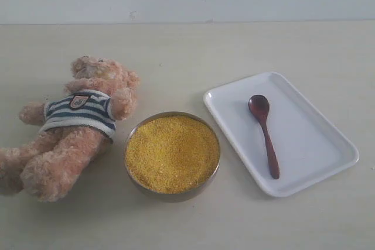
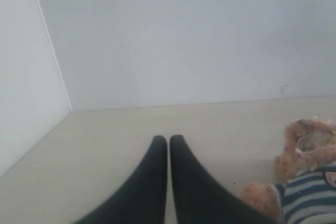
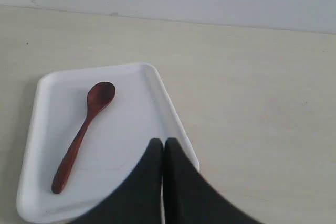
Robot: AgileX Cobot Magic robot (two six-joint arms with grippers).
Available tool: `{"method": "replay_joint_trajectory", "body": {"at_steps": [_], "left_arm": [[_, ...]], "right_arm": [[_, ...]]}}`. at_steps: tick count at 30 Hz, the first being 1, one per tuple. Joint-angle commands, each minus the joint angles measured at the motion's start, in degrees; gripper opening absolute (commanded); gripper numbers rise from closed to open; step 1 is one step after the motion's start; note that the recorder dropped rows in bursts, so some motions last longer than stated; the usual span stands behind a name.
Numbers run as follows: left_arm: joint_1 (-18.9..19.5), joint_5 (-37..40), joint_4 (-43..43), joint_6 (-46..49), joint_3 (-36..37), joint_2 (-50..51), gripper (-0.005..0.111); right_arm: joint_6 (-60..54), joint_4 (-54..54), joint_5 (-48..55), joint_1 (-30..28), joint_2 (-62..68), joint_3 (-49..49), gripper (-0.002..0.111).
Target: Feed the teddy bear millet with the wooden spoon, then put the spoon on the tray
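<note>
**Mia:** What is on the far left?

**Ben:** The teddy bear (image 1: 76, 127). It is fluffy and tan-pink, and it lies on its back on the pale, smooth table (image 1: 176, 45). Its head points to about 1 o'clock and its legs to about 8 o'clock. It wears a soft shirt (image 1: 88, 114) with blue and white stripes and a little badge (image 1: 78, 101) shaped like a shield.

**Mia:** And next to it?

**Ben:** A round, shiny metal bowl (image 1: 173, 195), at the bear's 4 o'clock. It is full of millet (image 1: 171, 153), tiny bright yellow grains that look like sand. The bear's leg is very close to the bowl, maybe touching; I can't quite see.

**Mia:** What is at the bowl's 3 o'clock?

**Ben:** The tray (image 1: 310, 144). It is flat, white and smooth, with round corners and a low rim. The wooden spoon (image 1: 265, 139) lies on it. The spoon is dark red-brown and glossy, with its round end at 12 o'clock and its thin handle running down to 5 o'clock.

**Mia:** What about the robot's hands?

**Ben:** The left gripper (image 2: 168, 141) has two smooth black fingers pressed together. It holds nothing, and the bear is off to one side of it. The right gripper (image 3: 163, 144) is pinched together too, with nothing in it. It hangs by the tray's rim, apart from the spoon.
</note>
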Motion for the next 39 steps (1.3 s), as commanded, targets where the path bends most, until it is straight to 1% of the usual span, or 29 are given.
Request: {"method": "replay_joint_trajectory", "body": {"at_steps": [1, 23, 24, 26, 27, 29, 31, 32, 34, 35, 39], "left_arm": [[-0.5, 0.0, 0.0, -0.3, -0.2, -0.2, 0.004], [-0.5, 0.2, 0.0, -0.3, -0.2, -0.2, 0.004], [-0.5, 0.2, 0.0, -0.3, -0.2, -0.2, 0.004], [-0.5, 0.1, 0.0, -0.3, -0.2, -0.2, 0.004], [-0.5, 0.1, 0.0, -0.3, -0.2, -0.2, 0.004], [-0.5, 0.1, 0.0, -0.3, -0.2, -0.2, 0.004], [-0.5, 0.1, 0.0, -0.3, -0.2, -0.2, 0.004], [-0.5, 0.1, 0.0, -0.3, -0.2, -0.2, 0.004], [-0.5, 0.1, 0.0, -0.3, -0.2, -0.2, 0.004], [-0.5, 0.1, 0.0, -0.3, -0.2, -0.2, 0.004], [-0.5, 0.1, 0.0, -0.3, -0.2, -0.2, 0.004]], "right_arm": [[-0.1, -0.2, 0.0, 0.0, -0.3, 0.0, 0.000], [0.1, -0.2, -0.9, 0.0, -0.3, 0.0, 0.000], [0.1, -0.2, -2.9, 0.0, -0.3, 0.0, 0.000], [0.8, 0.3, -11.2, 0.0, -0.3, 0.0, 0.000], [2.7, 2.3, -19.3, 0.0, -0.3, 0.0, 0.000], [5.8, 4.8, -27.1, 0.0, -0.3, 0.0, 0.000], [11.8, 7.8, -33.9, 0.0, -0.3, 0.0, 0.000], [18.1, 10.9, -38.4, 0.0, -0.3, 0.0, 0.000], [27.2, 13.3, -41.4, 0.0, -0.3, 0.0, 0.000], [29.0, 13.4, -41.6, 0.0, -0.3, 0.0, 0.000], [29.0, 14.9, -41.9, 0.0, -0.3, 0.0, 0.000]]}}
